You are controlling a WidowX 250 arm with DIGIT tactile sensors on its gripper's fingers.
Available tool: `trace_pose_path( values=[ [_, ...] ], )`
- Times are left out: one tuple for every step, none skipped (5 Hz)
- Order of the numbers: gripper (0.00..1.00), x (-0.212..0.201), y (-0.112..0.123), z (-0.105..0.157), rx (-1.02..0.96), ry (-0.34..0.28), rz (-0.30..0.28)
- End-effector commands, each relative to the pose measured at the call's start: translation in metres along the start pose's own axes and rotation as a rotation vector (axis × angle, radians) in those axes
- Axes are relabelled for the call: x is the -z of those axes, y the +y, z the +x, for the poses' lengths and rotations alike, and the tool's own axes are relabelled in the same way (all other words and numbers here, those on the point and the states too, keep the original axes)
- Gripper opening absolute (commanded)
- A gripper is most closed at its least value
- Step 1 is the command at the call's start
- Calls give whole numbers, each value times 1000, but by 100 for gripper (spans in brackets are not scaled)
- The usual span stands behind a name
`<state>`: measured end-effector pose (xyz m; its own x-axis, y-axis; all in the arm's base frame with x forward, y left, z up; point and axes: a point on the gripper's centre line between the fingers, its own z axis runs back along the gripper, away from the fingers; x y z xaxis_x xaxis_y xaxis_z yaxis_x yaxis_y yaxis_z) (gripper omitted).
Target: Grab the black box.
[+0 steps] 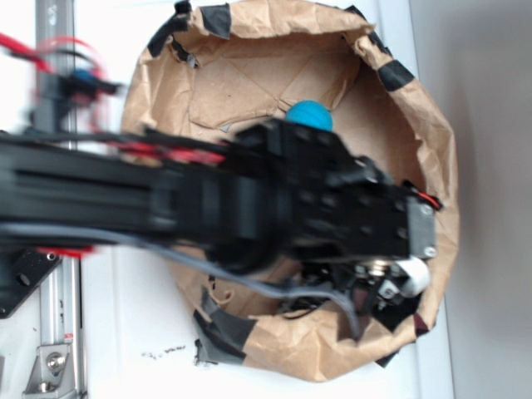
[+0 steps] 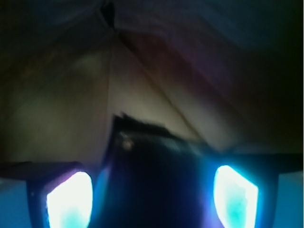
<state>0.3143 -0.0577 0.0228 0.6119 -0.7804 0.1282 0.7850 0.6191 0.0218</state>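
White tabletop (image 1: pixel 133 332) carried a brown paper bowl (image 1: pixel 432 141); arm (image 1: pixel 208 204) reached level across it, wrist bent down, jaws clasping the black box (image 2: pixel 152 180) between glowing fingertips (image 2: pixel 69 199).

No legible text, label, brand, number or sign anywhere in either view.
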Motion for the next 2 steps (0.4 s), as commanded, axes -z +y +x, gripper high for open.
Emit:
trace_pose_path(
  values=[
    [100,11,-25,7,43,42,-5],
    [0,-13,-33,-9,-164,143,88]
  ],
)
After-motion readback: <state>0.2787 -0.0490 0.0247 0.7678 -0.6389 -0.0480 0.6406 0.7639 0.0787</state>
